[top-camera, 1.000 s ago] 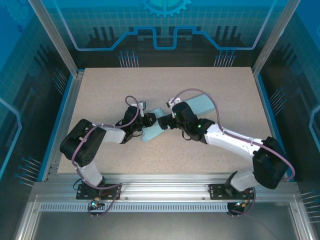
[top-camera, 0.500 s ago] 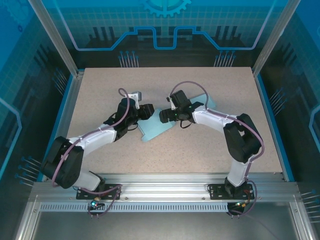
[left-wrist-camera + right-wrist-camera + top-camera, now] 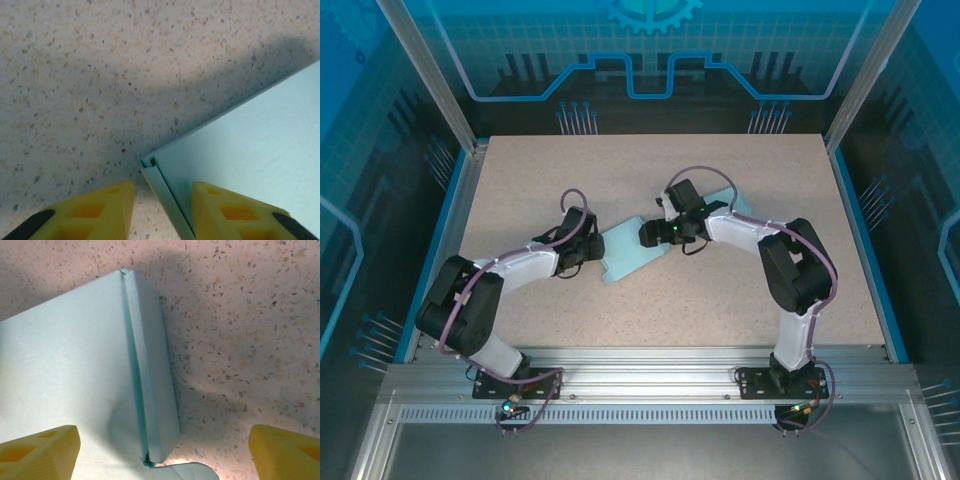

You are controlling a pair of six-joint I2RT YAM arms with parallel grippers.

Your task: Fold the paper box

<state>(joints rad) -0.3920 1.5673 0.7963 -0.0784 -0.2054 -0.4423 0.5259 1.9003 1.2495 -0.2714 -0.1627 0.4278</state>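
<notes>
The left tool (image 3: 162,200) is sitting partly spread, and a folded edge of the paper box (image 3: 250,150) is poking in between its fingers. The right tool (image 3: 165,440) is spreading wide right above the paper box, which is lying flat on the counter (image 3: 100,75).

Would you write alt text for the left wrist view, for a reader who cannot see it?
A pale blue flat paper box lies on a speckled beige tabletop, its folded edge running between the yellow fingertips of the open left gripper.
</notes>
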